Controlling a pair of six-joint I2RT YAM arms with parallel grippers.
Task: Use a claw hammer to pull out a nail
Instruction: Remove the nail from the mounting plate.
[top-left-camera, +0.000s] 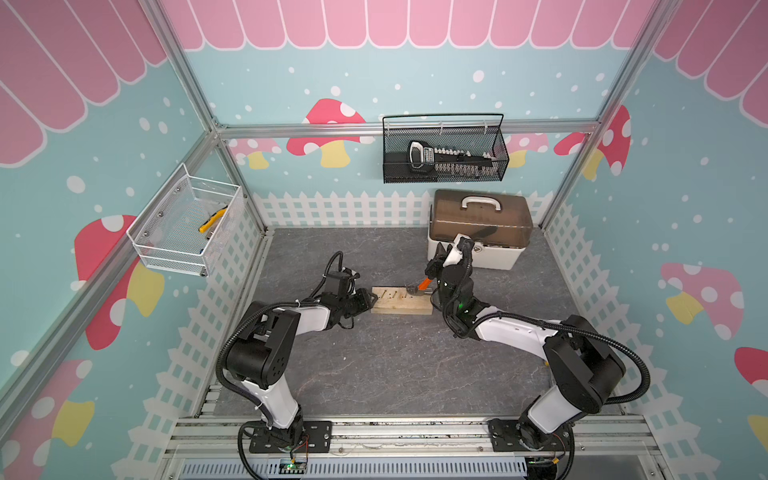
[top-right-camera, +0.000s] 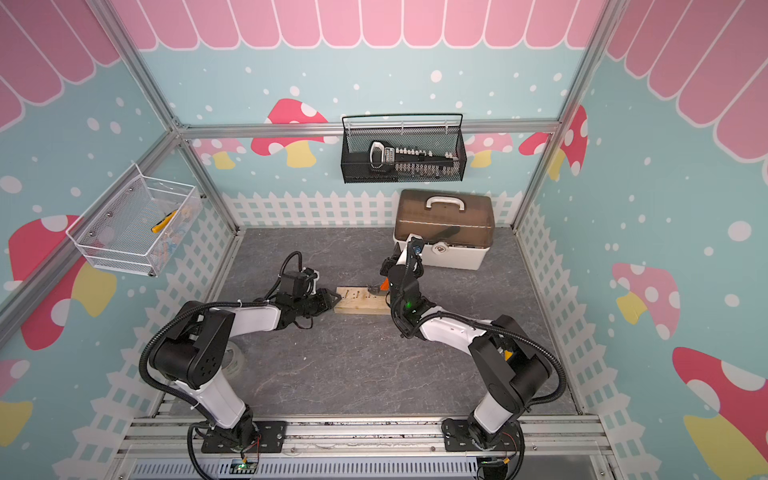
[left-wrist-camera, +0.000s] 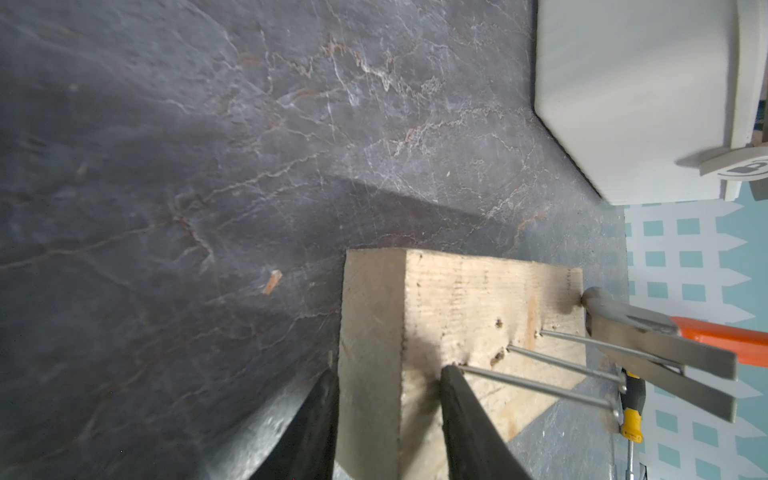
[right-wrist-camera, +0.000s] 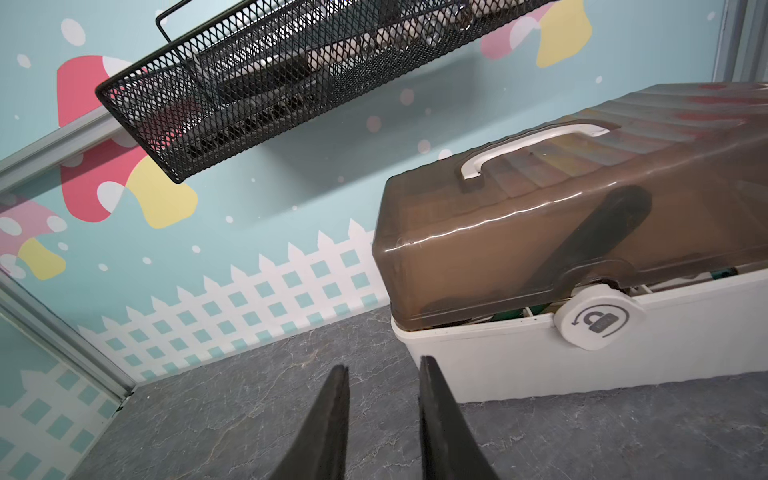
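On the side wall, white basket (top-left-camera: 166, 232) holds yellow-handled tool (top-left-camera: 212, 219).

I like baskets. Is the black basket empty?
No, a tool set lies inside the black basket on the back wall.
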